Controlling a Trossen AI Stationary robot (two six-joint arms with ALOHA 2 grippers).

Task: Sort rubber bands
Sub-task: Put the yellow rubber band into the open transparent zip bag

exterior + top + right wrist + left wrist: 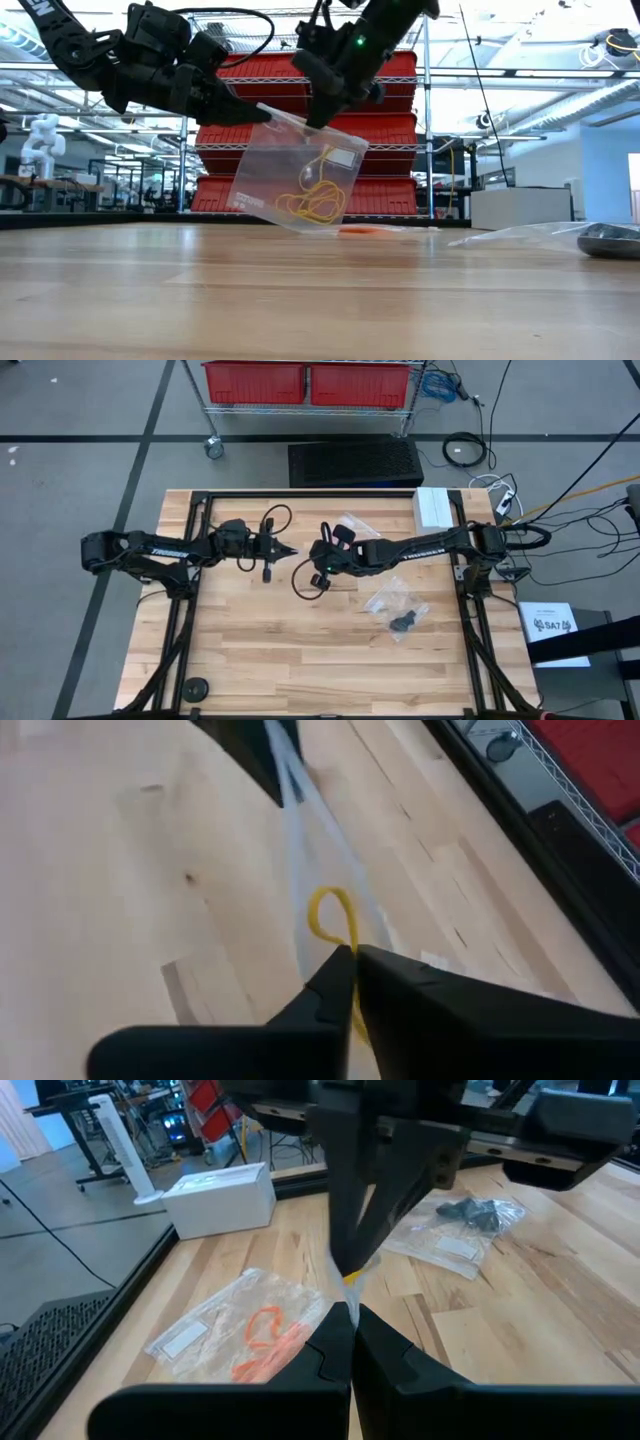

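While the left tool holds one clear bag [300,165] above the bench [320,300], I log the bagging step: left tool [262,113] pinching one top corner, right tool [322,118] pinching a yellowish-tan band [333,920] at the rim. Next, I judge, that band must drop inside. Tan rubber bands [312,202]: thin tangled loops at the bag's bottom. Orange bands [268,1342] lie bagged behind the held bag, black ones [401,623] bagged toward the right arm's side.

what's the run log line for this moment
left gripper: shut on clear bag | right gripper: shut on yellow band at bag mouth | orange-band bag, black-band bag: on table
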